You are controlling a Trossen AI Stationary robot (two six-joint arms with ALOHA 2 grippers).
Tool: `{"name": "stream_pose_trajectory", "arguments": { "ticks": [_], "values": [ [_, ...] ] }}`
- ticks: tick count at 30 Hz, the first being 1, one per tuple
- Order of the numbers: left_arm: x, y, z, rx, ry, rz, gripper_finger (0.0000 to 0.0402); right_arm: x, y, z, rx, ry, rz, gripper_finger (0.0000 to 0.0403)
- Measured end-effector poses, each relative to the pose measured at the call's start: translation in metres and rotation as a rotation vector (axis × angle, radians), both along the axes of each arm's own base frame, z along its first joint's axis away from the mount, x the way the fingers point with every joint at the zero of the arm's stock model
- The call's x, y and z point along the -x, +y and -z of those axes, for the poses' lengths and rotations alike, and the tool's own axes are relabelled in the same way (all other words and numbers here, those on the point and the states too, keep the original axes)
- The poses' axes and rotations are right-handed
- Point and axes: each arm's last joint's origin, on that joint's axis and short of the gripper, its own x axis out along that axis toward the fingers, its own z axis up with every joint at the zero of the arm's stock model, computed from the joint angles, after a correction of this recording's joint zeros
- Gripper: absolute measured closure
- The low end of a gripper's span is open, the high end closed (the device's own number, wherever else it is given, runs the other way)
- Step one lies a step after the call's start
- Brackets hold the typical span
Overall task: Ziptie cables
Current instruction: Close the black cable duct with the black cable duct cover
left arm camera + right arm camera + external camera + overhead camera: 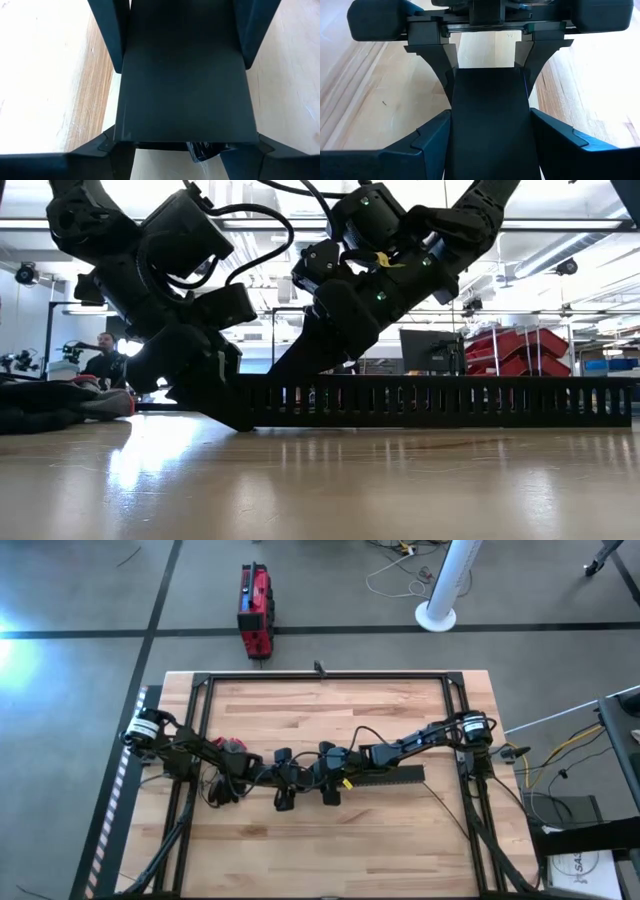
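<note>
**Q:** Where are your grippers?
**A:** At mid-table [300, 850], facing each other. Your left gripper [283, 795] and right gripper [330, 790] are close together near one end of the black perforated bar [395, 777].
**Q:** And the cables and ziptie?
**A:** Black cables loop along both arms; the ziptie cannot be made out.

Two matte black, blocky jointed arms, centre frame, with looping black cables. Silver-banded motor housings sit at both outer shoulders. Yellow tag on the right arm's wrist; small green indicator lights show.
</note>
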Motion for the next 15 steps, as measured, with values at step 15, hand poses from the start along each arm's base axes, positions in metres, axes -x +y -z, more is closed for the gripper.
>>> {"name": "stream_pose_trajectory", "arguments": {
  "ticks": [15],
  "values": [
    [-0.0001,0.0001,0.0,0.002,-0.006,0.005,0.0184,-0.0007,-0.0019,-0.0004,0.009,-0.011,0.019,0.0182]
  ]
}}
